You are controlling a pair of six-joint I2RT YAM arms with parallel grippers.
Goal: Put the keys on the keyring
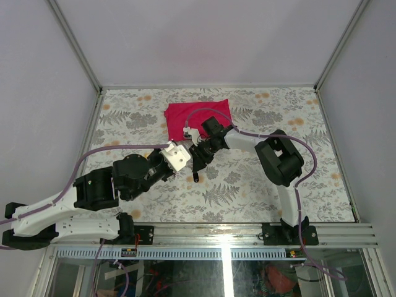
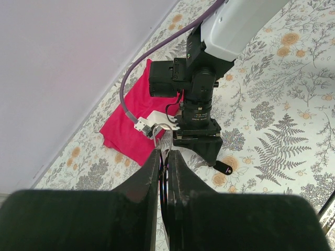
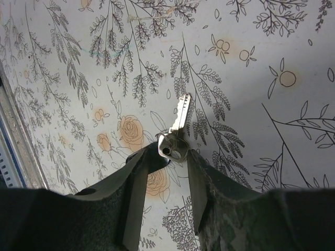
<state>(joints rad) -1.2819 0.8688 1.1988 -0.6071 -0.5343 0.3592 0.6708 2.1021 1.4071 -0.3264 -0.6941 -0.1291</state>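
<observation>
Left gripper (image 2: 164, 155): fingers clenched almost together. A thin wire, taken to be the keyring (image 2: 157, 147), is nipped between them. A wide silver loop shows above the fingertips, with a dark arc in the slit between the fingers. The rest of the ring is hidden by the gripper's own body, so its full outline cannot be made out.

Right gripper (image 3: 170, 155): part open around a silver key's head, one fingertip on each side. The blade sticks out past the tips and the hole in the head is visible. The key is on the table (image 1: 309, 185) and casts a shadow on the floral cover. Something dark blue sits just behind the left edge of the head; too little of it shows to identify.

The two grippers meet near the table's centre, tips just beside each other. The overhead view does not resolve ring or key there, since black fingers overlap black fingers.

Black-headed key (image 2: 224, 167): at the near side of the right gripper, just beside its underside. Blade hidden; it lies on the table.

Red cloth (image 1: 197, 116): crumpled, at the far side of the table behind both grippers. Its near edge is partly covered by the right wrist and its purple cable.
</observation>
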